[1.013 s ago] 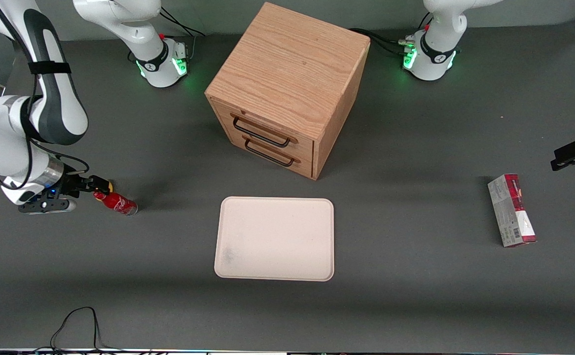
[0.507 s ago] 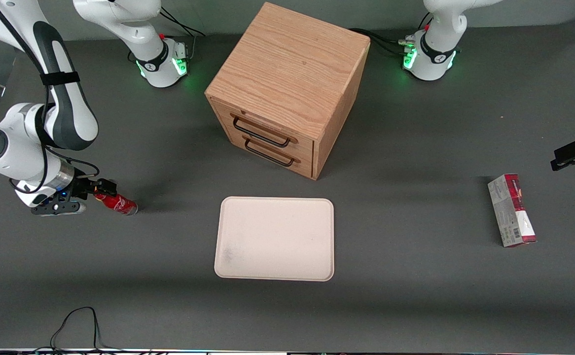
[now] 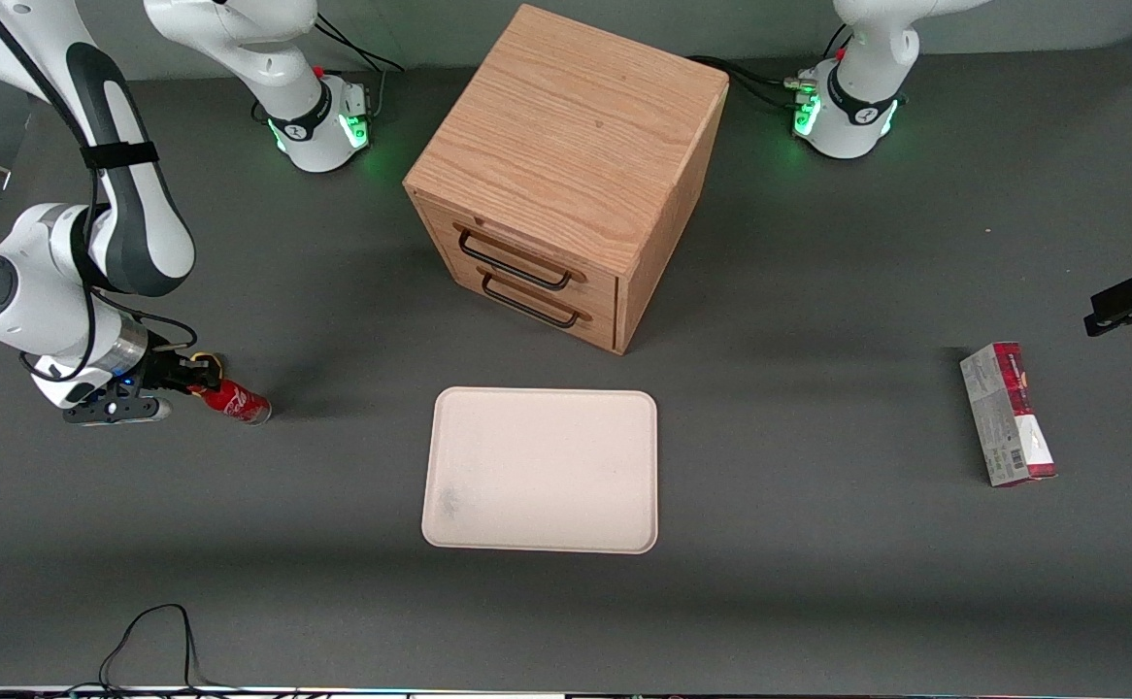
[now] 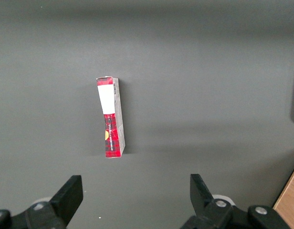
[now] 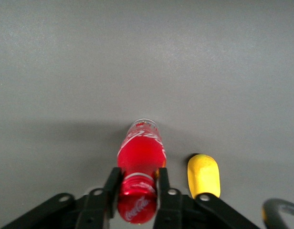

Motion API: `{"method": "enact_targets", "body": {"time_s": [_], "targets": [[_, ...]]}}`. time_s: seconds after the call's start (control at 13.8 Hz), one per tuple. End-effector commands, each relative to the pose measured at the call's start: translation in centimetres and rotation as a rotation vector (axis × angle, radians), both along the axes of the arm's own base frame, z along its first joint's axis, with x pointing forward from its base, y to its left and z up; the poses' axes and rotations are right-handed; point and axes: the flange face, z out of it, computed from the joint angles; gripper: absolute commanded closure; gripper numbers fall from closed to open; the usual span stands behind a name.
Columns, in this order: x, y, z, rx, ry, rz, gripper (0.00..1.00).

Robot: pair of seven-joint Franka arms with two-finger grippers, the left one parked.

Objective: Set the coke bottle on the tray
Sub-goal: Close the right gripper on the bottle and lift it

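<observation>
Fingers (image 5: 112, 188) of gripper (image 5: 137, 191) pinching coke bottle (image 5: 140, 162) near cap, down on table.
Tray (image 3: 539, 471) at bottle's three o'clock, well apart. Risk: high narrow grip, bottle swinging loose; lemon (image 5: 203, 175) just beside, easily knocked.

A dark grey matte table (image 3: 818, 582) carries a two-drawer oak box (image 3: 566, 175) under even, soft light.
</observation>
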Motion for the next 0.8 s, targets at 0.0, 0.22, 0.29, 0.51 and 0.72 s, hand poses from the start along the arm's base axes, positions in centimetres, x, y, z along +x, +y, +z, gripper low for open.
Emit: {"method": "enact_targets", "body": {"time_s": [0.0,0.22,0.29,0.51,0.72], "targets": [[0.3,0.2,0.8,0.013,-0.023,-0.002,1.00],[1.5,0.2,4.9,0.022,-0.003,0.011,1.00],[2.1,0.2,7.3,0.027,0.017,0.015,1.00],[3.0,0.1,14.8,0.031,0.032,0.021,1.00],[2.8,0.0,22.3,0.028,0.041,0.026,1.00]]}}
